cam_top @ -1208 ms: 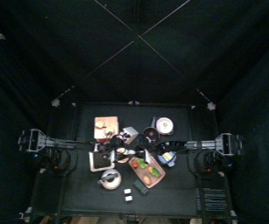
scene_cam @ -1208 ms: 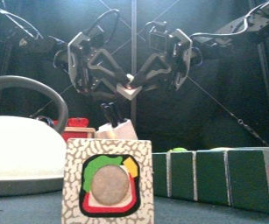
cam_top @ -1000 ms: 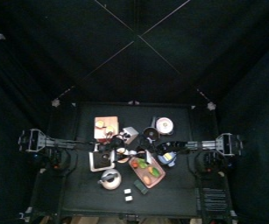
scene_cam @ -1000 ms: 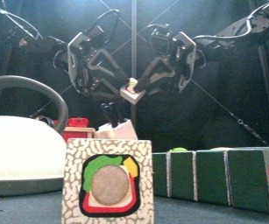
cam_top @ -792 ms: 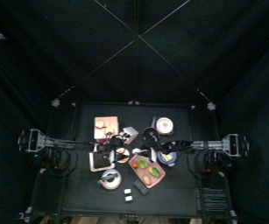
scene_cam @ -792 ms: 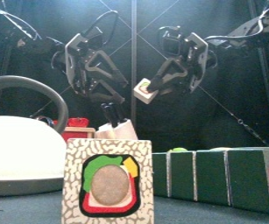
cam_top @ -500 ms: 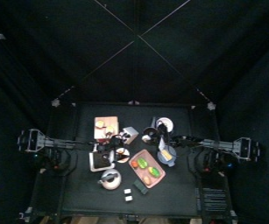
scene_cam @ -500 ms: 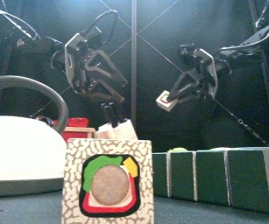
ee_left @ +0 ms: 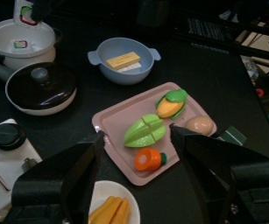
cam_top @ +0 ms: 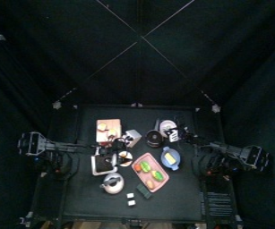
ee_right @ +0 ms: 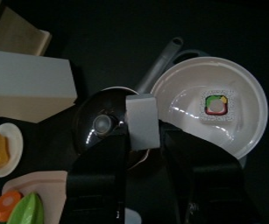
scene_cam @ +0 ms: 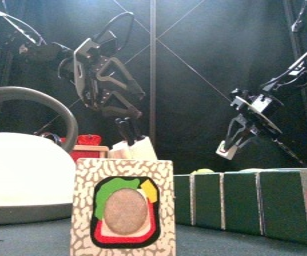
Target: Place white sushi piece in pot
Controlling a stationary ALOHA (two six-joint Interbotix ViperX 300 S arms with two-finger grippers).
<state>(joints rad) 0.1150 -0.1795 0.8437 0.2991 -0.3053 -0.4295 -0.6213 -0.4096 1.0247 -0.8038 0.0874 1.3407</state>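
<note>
My right gripper [ee_right: 143,147] is shut on the white sushi piece [ee_right: 140,121] and holds it in the air. In the right wrist view the piece hangs over the rim between a black lidded pot [ee_right: 102,127] and a white pot with a handle [ee_right: 244,122]. The white pot holds a small sushi piece with green and red [ee_right: 216,103]. In the front view the right gripper [scene_cam: 231,146] hangs low at the right with the piece [scene_cam: 224,151]. My left gripper [scene_cam: 112,98] is up at the left, open and empty, left of the pink tray [ee_left: 178,144].
A blue bowl with a yellow piece [ee_left: 123,61] and a plate of orange sticks [ee_left: 107,208] lie near the tray. A white kettle [scene_cam: 22,170], a sushi-print box [scene_cam: 122,205] and green blocks [scene_cam: 249,200] stand at the front edge.
My right gripper has carried the white sushi piece from beside the left gripper at mid-table to the right and down. The left gripper stayed in place.
</note>
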